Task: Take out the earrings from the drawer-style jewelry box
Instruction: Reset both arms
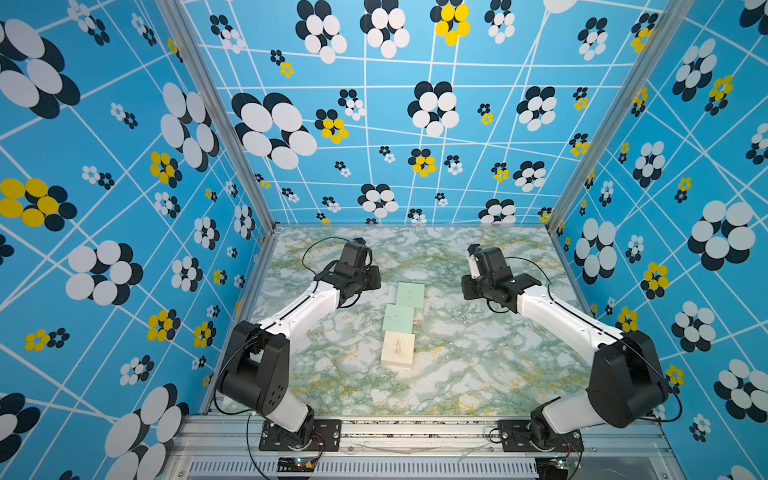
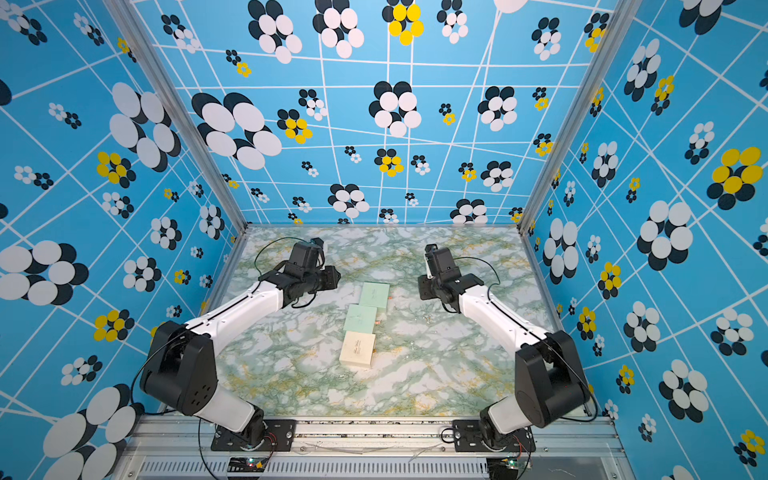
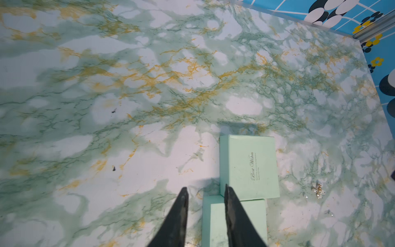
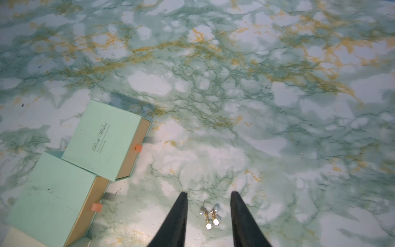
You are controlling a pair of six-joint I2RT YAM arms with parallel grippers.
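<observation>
On the marble-patterned table point(image 1: 478, 374) we see three small square boxes in a row running near to far, about midway between the two arms. A cream box point(image 1: 398, 348) is nearest, a middle green box point(image 1: 398, 319) sits behind it, and a far green box point(image 1: 410, 294) is shifted a little to the right. The two green boxes touch, and in the right wrist view the far one seems to overlap a corner of the middle one. Each green box has its drawer point(image 4: 128, 164) shut, showing a tan front and a small pink tab point(image 4: 138, 148) on the right. The earrings point(image 4: 210, 216) lie on the bare table to the right of the green boxes, apart from them, as a small cluster of pale and gold-toned glinting bits. We find the right end effector point(image 4: 209, 193) over them with its jaws moderately apart, the cluster showing in the gap and nothing gripped. The left end effector point(image 3: 205, 189) hangs by the left edge of the green boxes, jaws narrowly parted and empty
</observation>
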